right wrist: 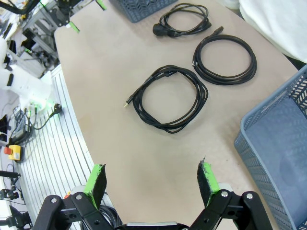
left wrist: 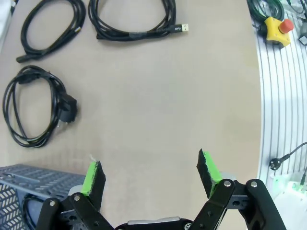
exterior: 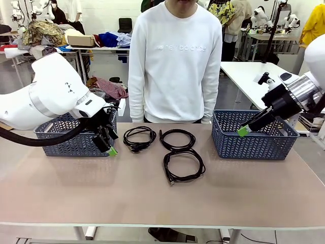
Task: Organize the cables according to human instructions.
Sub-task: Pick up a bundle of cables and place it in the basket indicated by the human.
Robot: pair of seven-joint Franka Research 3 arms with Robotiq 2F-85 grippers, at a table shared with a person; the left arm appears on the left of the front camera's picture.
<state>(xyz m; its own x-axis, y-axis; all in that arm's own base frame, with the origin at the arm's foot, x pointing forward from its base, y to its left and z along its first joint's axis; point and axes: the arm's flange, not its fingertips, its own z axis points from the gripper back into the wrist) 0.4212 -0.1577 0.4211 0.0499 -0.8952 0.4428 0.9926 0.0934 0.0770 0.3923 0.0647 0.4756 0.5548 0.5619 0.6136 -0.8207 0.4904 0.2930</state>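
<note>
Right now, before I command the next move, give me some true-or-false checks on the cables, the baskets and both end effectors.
1. Three coiled cables lie on the table. True: the plug cable, the far cable and the near cable.
2. The left end effector is shut on a cable. False: it is open and empty, over bare table.
3. The right end effector is open, near the right basket. True.
4. The plug cable sits inside the right basket. False: it lies on the table, closest to the left basket.
</note>
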